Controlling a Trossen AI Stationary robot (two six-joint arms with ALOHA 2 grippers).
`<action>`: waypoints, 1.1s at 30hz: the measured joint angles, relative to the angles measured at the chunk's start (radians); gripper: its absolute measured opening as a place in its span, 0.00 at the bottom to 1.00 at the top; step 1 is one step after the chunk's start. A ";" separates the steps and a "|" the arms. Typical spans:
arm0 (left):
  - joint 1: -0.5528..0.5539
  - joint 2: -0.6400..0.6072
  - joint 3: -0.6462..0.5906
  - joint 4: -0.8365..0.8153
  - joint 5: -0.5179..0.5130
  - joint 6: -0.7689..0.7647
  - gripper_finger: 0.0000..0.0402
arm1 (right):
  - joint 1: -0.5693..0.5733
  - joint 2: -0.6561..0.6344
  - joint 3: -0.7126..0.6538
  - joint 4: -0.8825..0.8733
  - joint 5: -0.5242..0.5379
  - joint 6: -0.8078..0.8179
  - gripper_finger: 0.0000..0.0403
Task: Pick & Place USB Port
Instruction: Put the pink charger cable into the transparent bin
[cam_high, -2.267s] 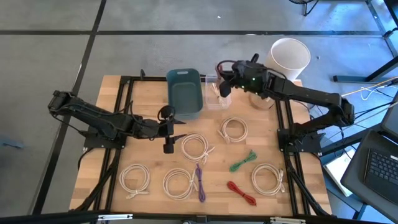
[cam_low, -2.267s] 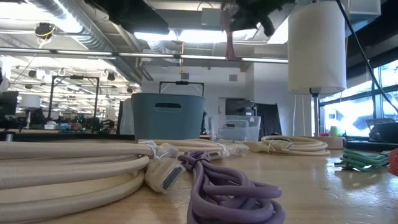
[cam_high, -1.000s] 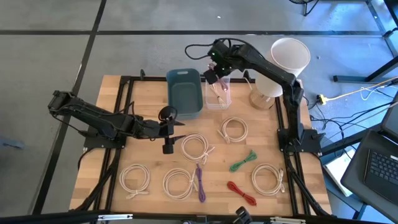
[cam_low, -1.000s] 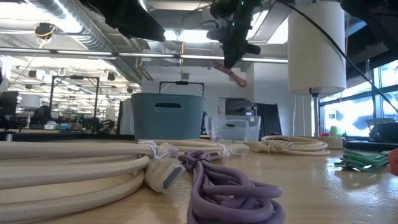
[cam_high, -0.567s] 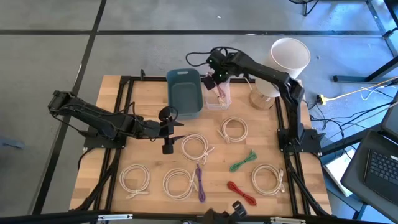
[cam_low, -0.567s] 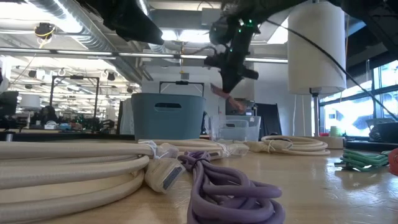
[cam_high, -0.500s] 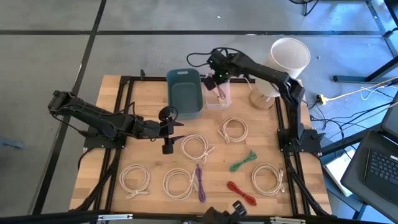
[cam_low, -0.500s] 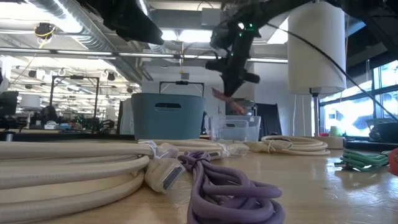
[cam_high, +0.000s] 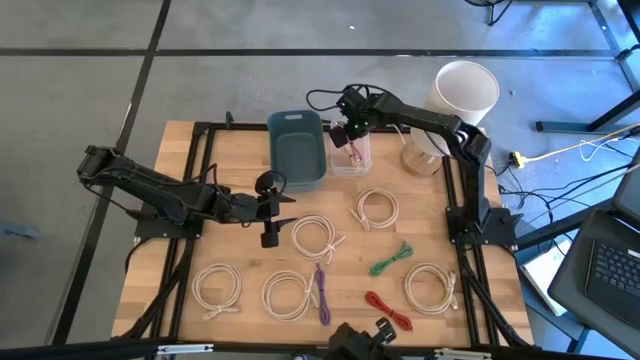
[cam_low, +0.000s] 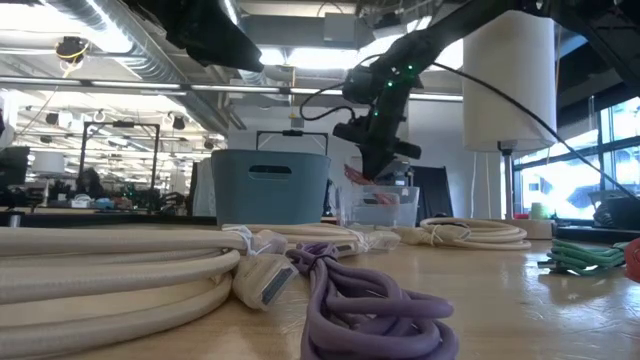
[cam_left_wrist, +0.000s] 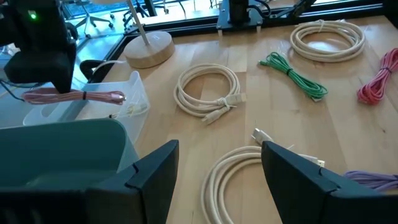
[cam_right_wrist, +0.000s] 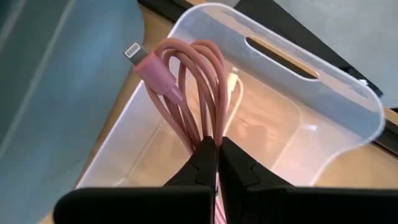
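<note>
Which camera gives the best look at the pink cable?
The right wrist view: the pink cable fills it, loops and connector clear, pinched above the clear bin. The left wrist view shows it side-on, the low view partly, the high view as a speck.

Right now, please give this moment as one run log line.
right gripper: shut on pink cable | over clear bin | left gripper: open, waiting

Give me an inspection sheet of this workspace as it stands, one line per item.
Surface: wooden table, black frame.
Job's things: pink cable held over clear bin; teal bin beside it.
Clutter: white lamp on wooden base.
Grippers: right gripper shut on pink cable; left gripper open, high over the table.
Cables: cream coils, purple cable, green cable, red cable loose.
Surroundings: laptop at right.
</note>
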 joint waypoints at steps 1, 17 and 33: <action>0.000 0.000 0.000 0.000 0.000 0.000 0.56 | -0.002 0.000 -0.007 0.015 -0.005 0.001 0.00; 0.000 0.000 0.000 0.077 0.000 0.065 0.56 | -0.022 0.000 -0.126 0.158 -0.020 0.052 0.00; -0.001 0.000 0.000 0.126 0.051 0.105 0.56 | -0.023 0.000 -0.263 0.284 -0.040 0.085 0.00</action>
